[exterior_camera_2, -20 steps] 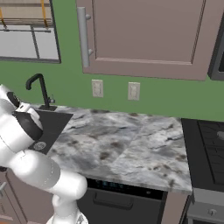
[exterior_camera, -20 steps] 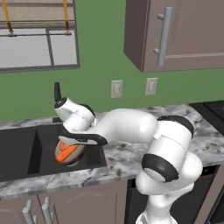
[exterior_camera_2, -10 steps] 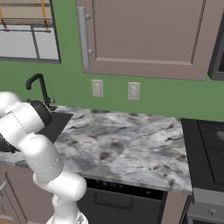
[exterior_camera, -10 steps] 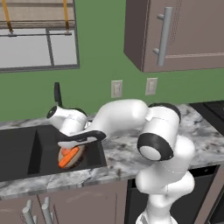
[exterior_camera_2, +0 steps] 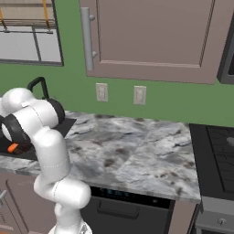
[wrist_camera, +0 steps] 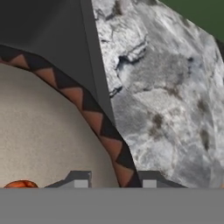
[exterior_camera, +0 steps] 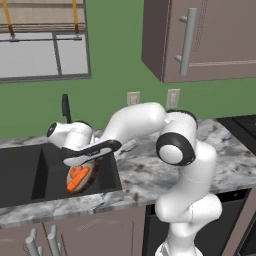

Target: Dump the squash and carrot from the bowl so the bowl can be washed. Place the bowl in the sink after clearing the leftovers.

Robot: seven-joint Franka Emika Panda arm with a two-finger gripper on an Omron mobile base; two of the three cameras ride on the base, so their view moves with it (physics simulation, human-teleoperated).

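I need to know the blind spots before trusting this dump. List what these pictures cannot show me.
- Sink floor and drain: left base view, hidden by the basin's near wall and the arm.
- Squash: hand view, cut off at the bottom; in the left base view it cannot be told apart from the carrot.
- End effector grip on the bowl rim: hand view, only the tips show.
- Bowl and its contents: right base view, hidden by the arm.

One shallow round bowl with a patterned rim (exterior_camera: 85, 176), two orange vegetable pieces in it (exterior_camera: 76, 178), one matte black sink basin (exterior_camera: 30, 170), two white wall outlets (exterior_camera: 133, 98).
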